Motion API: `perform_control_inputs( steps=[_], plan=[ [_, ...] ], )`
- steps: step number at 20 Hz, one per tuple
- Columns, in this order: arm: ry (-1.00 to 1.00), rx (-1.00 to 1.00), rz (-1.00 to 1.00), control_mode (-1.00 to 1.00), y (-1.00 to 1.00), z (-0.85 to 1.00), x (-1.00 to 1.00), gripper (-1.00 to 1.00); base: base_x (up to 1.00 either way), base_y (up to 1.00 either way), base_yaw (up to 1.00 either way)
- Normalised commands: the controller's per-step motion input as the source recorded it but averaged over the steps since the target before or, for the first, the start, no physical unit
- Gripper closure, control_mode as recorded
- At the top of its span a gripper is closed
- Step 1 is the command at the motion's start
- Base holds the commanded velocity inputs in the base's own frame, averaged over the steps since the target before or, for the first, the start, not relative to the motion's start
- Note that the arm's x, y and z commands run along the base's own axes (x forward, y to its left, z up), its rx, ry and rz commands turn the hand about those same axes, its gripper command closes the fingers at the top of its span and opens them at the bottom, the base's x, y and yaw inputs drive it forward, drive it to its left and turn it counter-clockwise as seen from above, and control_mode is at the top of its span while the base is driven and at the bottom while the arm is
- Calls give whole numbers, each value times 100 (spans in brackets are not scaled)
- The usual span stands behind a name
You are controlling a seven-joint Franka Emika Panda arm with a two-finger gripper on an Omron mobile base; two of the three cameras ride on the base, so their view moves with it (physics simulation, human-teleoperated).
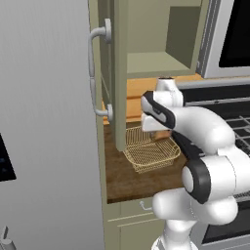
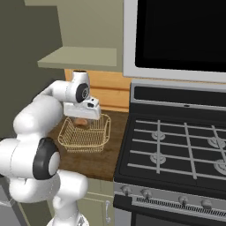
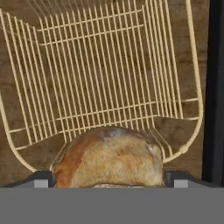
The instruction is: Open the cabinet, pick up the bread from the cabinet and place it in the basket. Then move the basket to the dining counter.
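The tan-brown bread [image 3: 109,159] fills the gap between my two finger tips, and my gripper [image 3: 109,179] is shut on it, jaws wide apart. It hangs just over the near rim of the wire basket [image 3: 109,65]. In the right base view the gripper [image 2: 80,123] holds the bread [image 2: 80,122] above the back part of the basket [image 2: 86,137], which stands on the short wood worktop [image 1: 127,180]. The cabinet door [image 1: 119,73] stands swung open, edge-on, with its silver handle [image 1: 97,73] towards the fridge. The cabinet shelf [image 1: 151,63] is bare. The dining counter is out of view.
A black stove [image 2: 176,141] adjoins the worktop on the right, with a microwave [image 2: 176,35] above it. A grey fridge [image 1: 44,122] fills the left. Pale green drawers [image 1: 136,210] sit under the worktop. The open door hangs over the worktop's left part.
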Motion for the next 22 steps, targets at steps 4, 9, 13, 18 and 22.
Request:
perform_control_inputs(
  steps=[4, 9, 13, 18, 22],
  plan=[
    [0, 0, 2, -100, 0, -68, 67, 100, 0, 0, 0],
    [0, 0, 2, -100, 5, -67, 61, 100, 0, 0, 0],
    [0, 0, 1, -100, 10, -56, 54, 100, 0, 0, 0],
    [0, 0, 0, -100, 8, -40, 40, 100, 0, 0, 0],
    [0, 0, 0, -100, 0, -34, 16, 100, 0, 0, 0]
  ],
)
